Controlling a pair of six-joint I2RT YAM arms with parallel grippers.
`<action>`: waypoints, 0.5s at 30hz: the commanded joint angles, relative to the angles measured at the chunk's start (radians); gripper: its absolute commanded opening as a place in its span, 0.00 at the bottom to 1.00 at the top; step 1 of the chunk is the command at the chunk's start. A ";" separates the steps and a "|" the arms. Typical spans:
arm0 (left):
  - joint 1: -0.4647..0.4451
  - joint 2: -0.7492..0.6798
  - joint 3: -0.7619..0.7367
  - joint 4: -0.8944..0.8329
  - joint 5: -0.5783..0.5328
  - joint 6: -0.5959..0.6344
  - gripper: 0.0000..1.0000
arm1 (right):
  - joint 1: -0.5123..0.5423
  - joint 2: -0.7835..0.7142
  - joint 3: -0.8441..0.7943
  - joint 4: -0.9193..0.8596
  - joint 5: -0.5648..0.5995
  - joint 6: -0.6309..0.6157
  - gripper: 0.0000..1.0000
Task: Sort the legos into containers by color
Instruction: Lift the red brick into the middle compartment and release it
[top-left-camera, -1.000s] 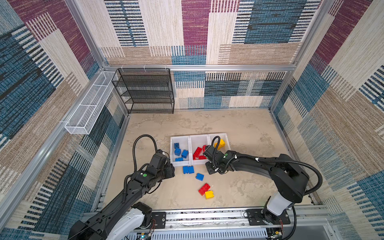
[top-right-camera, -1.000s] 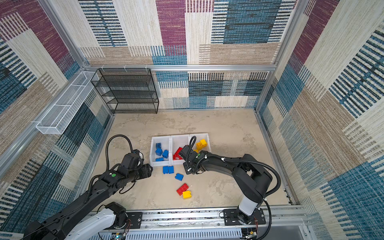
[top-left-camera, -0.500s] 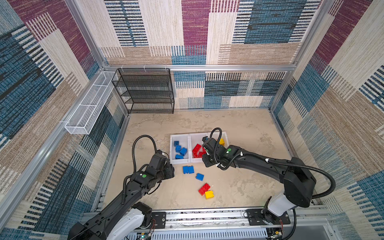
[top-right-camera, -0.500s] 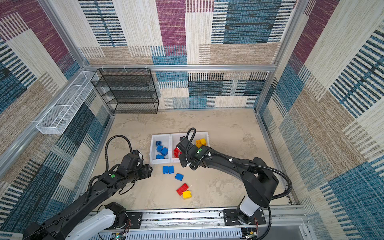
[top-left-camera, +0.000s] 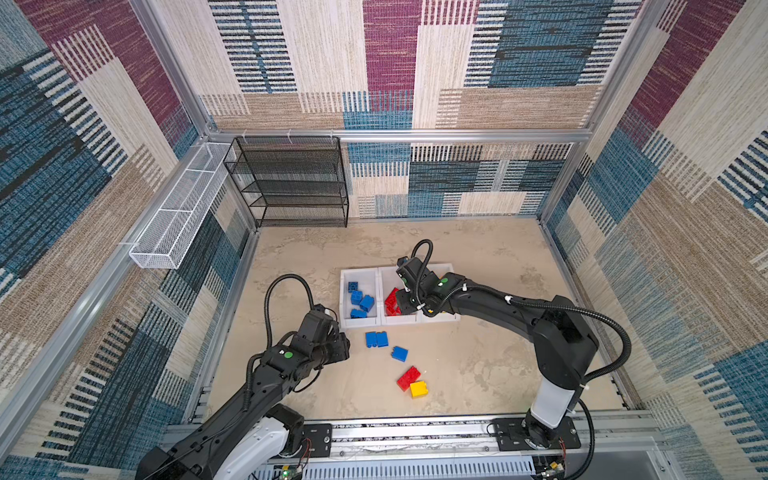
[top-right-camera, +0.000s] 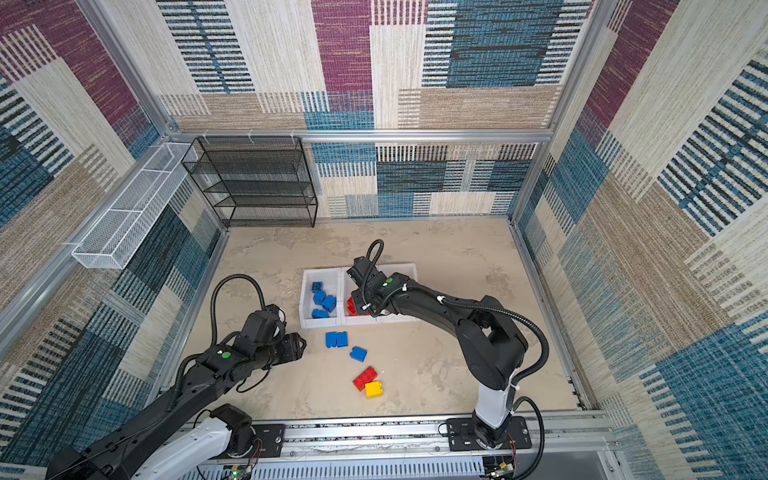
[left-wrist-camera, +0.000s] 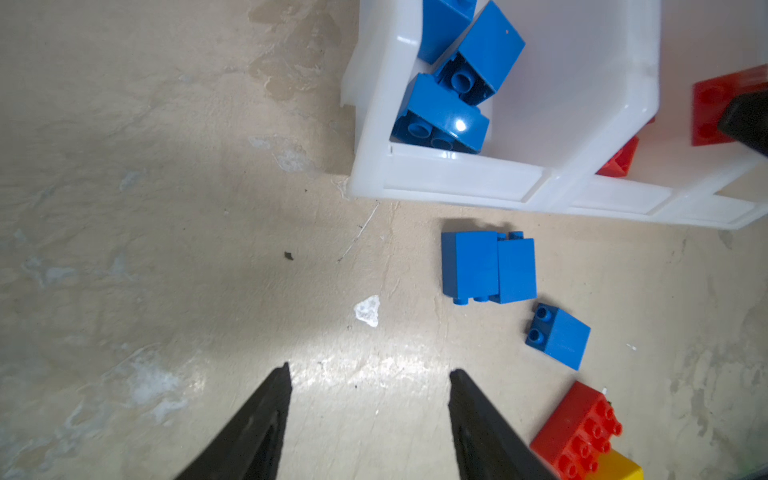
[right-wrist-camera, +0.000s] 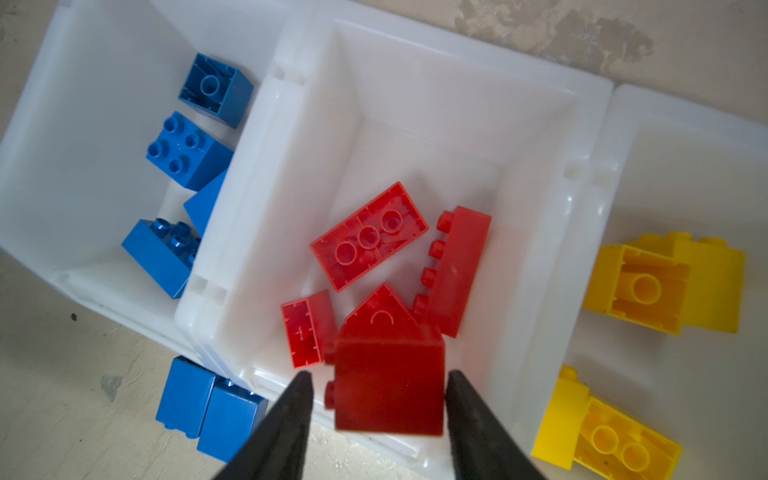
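Right hand (right-wrist-camera: 380, 374) newly spread over middle container (right-wrist-camera: 415, 83), red lego (right-wrist-camera: 388, 386) loose, studs sideways; left hand (left-wrist-camera: 370, 369) spread.

I have two matte black limbs with blocky joints, the left arm (top-left-camera: 266, 386) and the right arm (top-left-camera: 498, 305). Each carries a white segment (top-left-camera: 550, 405) near its base, a green dot (top-left-camera: 287, 354) by the wrist and a ribbed black cable (top-left-camera: 286, 277) in a loop. My jaws are black tapering wedges.
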 joint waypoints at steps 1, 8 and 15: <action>0.000 0.001 -0.003 0.003 0.010 -0.015 0.64 | 0.001 -0.002 0.013 0.016 -0.013 -0.005 0.69; -0.003 0.037 -0.004 0.031 0.029 -0.016 0.64 | -0.002 -0.052 0.005 0.002 -0.005 -0.005 0.73; -0.043 0.124 0.035 0.045 0.014 -0.012 0.64 | -0.037 -0.196 -0.118 0.058 -0.045 0.035 0.75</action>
